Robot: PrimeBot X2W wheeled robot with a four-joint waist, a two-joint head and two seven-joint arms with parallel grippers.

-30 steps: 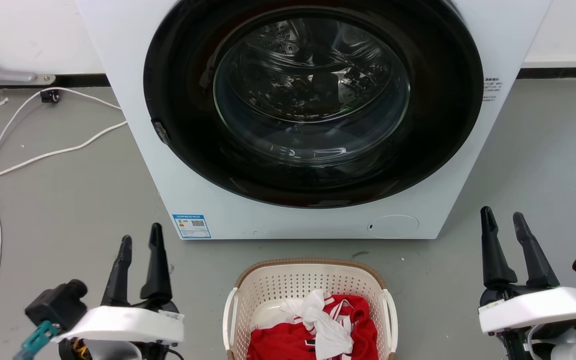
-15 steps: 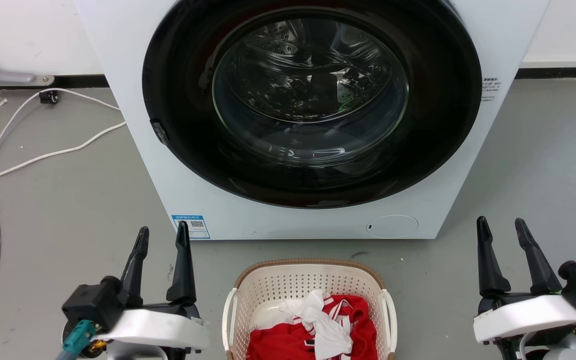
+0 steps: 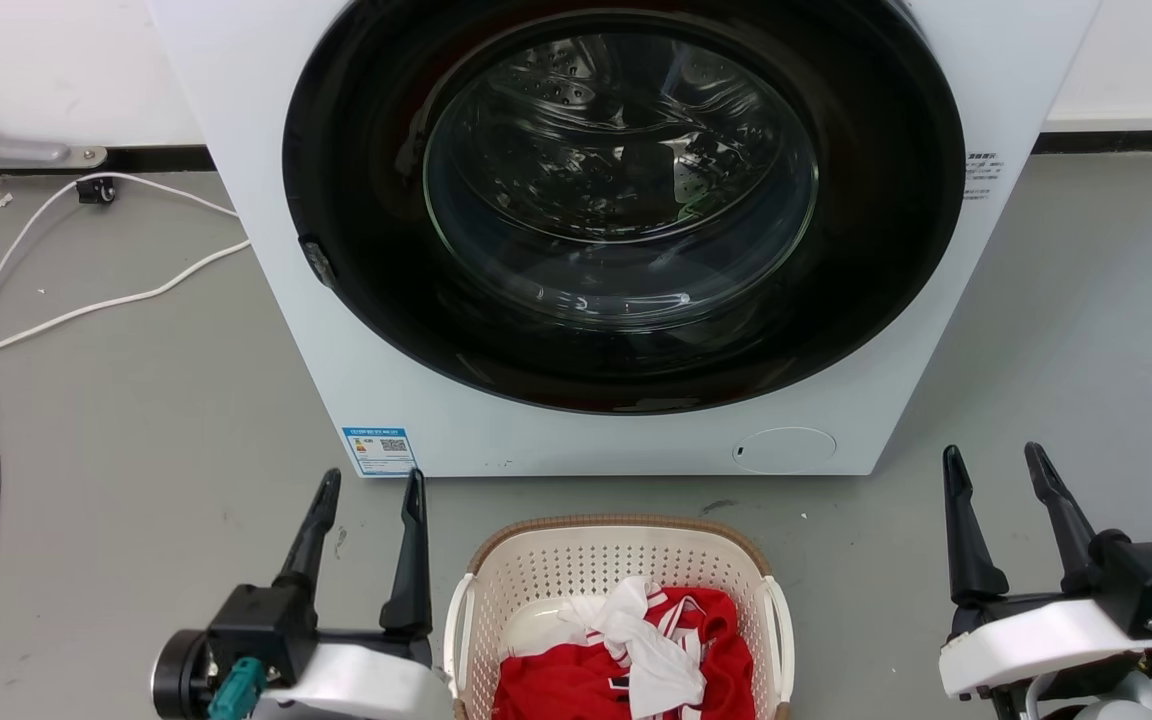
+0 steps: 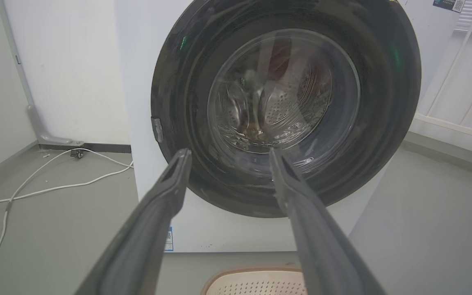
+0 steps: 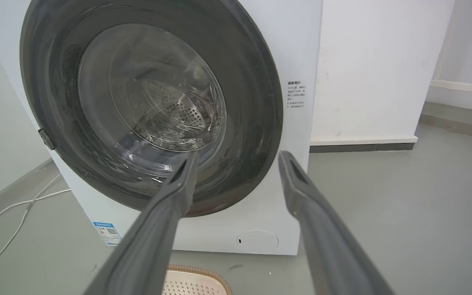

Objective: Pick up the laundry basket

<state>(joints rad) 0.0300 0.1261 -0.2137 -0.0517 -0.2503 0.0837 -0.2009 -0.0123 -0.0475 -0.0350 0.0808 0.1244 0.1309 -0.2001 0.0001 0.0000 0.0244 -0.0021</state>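
Your left gripper (image 3: 369,480) hangs fully open with nothing in it, just beside the left handle (image 3: 454,625) of the basket (image 3: 616,523). That basket sits on the floor (image 3: 136,400) before the washer (image 3: 416,400), between the two grippers, with red and white clothes (image 3: 636,660) heaped inside. Your right gripper (image 3: 992,455) is likewise parted and empty, but well apart from the right handle (image 3: 784,625). Bring that one inward first, I'd judge, so both sides match. Then drop each wrist, slide one finger under each handle, close both together and lift level; an uneven pull would likely tip the load. Keep the fingers off the perforated wall.
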